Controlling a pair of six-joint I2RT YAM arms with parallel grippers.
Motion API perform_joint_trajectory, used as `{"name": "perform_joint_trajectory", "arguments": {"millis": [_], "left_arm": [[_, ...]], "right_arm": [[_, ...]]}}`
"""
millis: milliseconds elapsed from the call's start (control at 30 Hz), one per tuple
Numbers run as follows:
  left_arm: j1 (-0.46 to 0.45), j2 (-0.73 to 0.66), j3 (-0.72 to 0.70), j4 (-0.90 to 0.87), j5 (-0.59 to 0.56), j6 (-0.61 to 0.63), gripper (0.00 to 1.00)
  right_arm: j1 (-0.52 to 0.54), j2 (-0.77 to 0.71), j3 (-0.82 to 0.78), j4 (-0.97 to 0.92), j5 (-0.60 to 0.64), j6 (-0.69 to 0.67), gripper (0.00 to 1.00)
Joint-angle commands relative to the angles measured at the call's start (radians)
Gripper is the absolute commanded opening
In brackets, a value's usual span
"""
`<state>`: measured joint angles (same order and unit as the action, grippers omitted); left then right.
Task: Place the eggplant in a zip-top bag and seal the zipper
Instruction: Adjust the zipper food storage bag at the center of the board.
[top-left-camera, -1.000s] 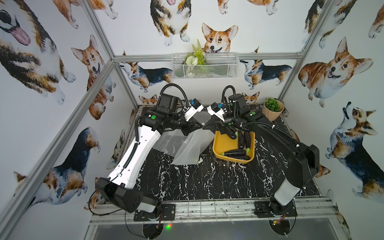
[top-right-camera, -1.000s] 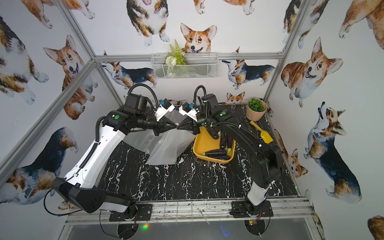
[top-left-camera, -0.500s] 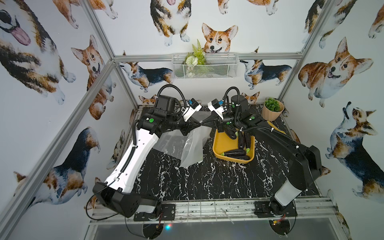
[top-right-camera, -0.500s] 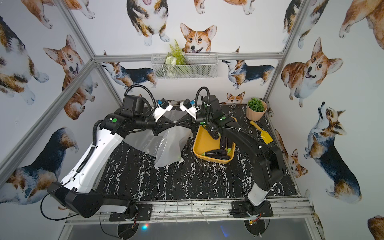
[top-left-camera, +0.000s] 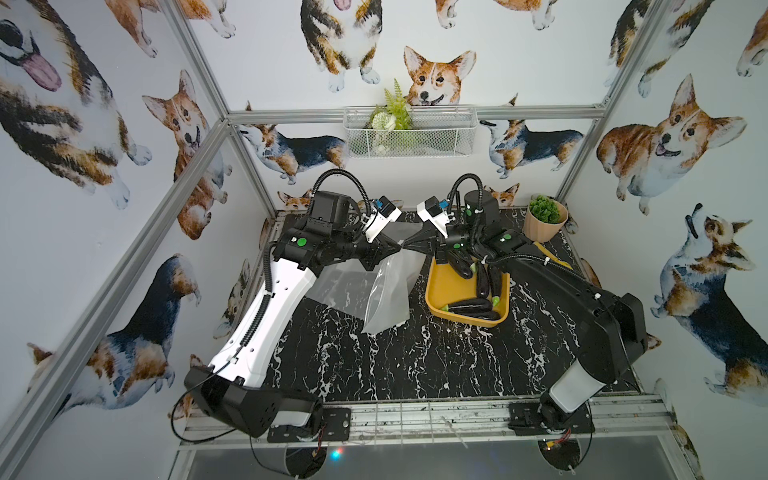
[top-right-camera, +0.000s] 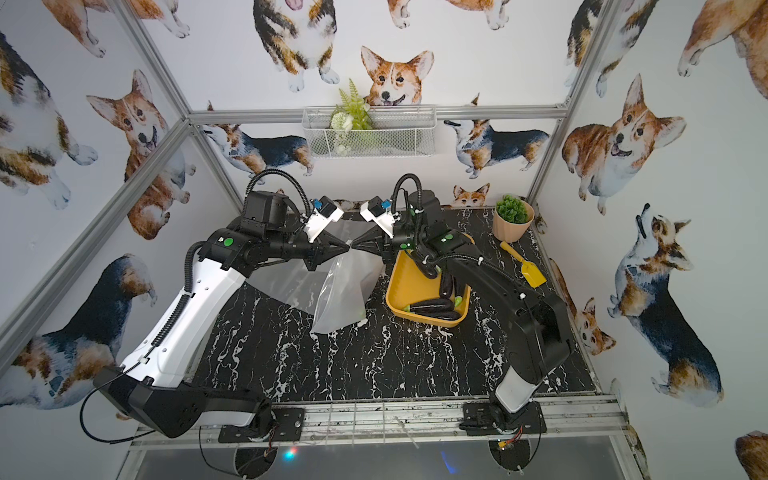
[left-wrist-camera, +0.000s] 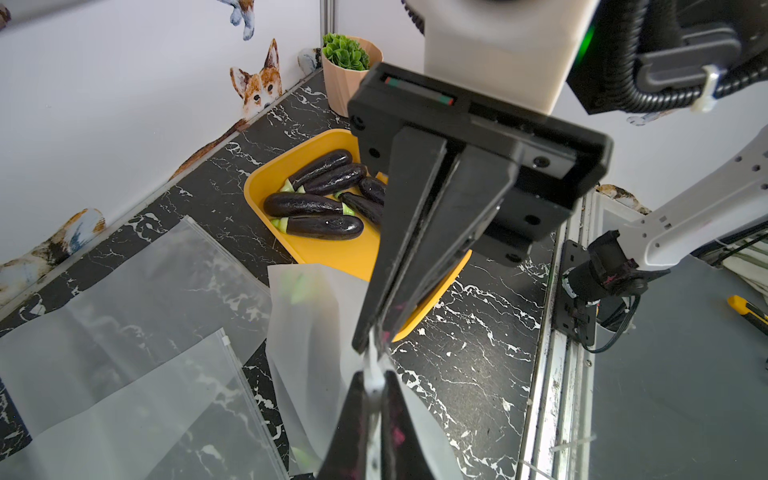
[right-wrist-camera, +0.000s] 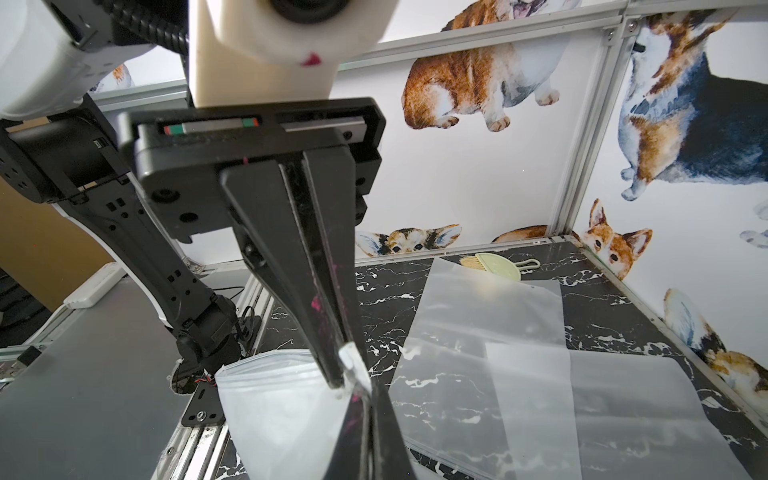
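Note:
A frosted zip-top bag (top-left-camera: 388, 291) hangs above the table, folded narrow, held by its top edge. My left gripper (top-left-camera: 395, 249) and right gripper (top-left-camera: 410, 247) meet tip to tip there, both shut on the bag's zipper strip. In the left wrist view my left gripper (left-wrist-camera: 374, 378) pinches the white strip, with the right one's fingers (left-wrist-camera: 415, 232) coming down onto it. The right wrist view shows my right gripper (right-wrist-camera: 362, 392) shut on the bag (right-wrist-camera: 274, 415). Several dark eggplants (top-left-camera: 469, 306) lie in the yellow tray (top-left-camera: 432, 293). Faint green shows through the bag (left-wrist-camera: 297, 291); no dark shape does.
Two more flat bags (top-left-camera: 340, 286) lie on the marble table under my left arm. A potted plant (top-left-camera: 545, 216) and a yellow scoop (top-right-camera: 525, 266) stand at the back right. A green brush (right-wrist-camera: 496, 266) lies by the wall. A wire basket (top-left-camera: 409, 133) hangs on the back wall.
The two grippers are still tip to tip at the bag's top. The bag still hangs folded.

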<state>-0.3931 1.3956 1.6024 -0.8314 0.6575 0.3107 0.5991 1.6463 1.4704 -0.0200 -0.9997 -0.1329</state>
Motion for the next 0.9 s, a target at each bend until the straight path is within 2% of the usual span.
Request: {"name": "perform_joint_trajectory", "arguments": {"millis": [0,100,233,633,767,867], "left_arm": [[0.005,0.0,0.009,-0.072,0.016,-0.004,0.0],[0.004,0.007,0.047,-0.089,0.026,0.018,0.0],[0.004,0.042,0.091,-0.137,0.052,0.046,0.0],[-0.001,0.06,0.132,-0.17,0.121,0.094,0.0],[-0.006,0.065,0.134,-0.173,0.123,0.099,0.0],[-0.009,0.069,0.133,-0.181,0.122,0.103,0.0]], "right_arm": [[-0.004,0.003,0.041,0.022,-0.031,-0.036,0.0],[-0.003,0.004,0.078,-0.128,-0.066,-0.144,0.26],[-0.005,-0.02,0.071,-0.138,-0.081,-0.197,0.38],[-0.005,0.04,0.179,-0.349,-0.163,-0.368,0.43],[-0.005,0.058,0.194,-0.356,-0.181,-0.366,0.4],[-0.005,0.058,0.199,-0.354,-0.203,-0.365,0.32]]}}
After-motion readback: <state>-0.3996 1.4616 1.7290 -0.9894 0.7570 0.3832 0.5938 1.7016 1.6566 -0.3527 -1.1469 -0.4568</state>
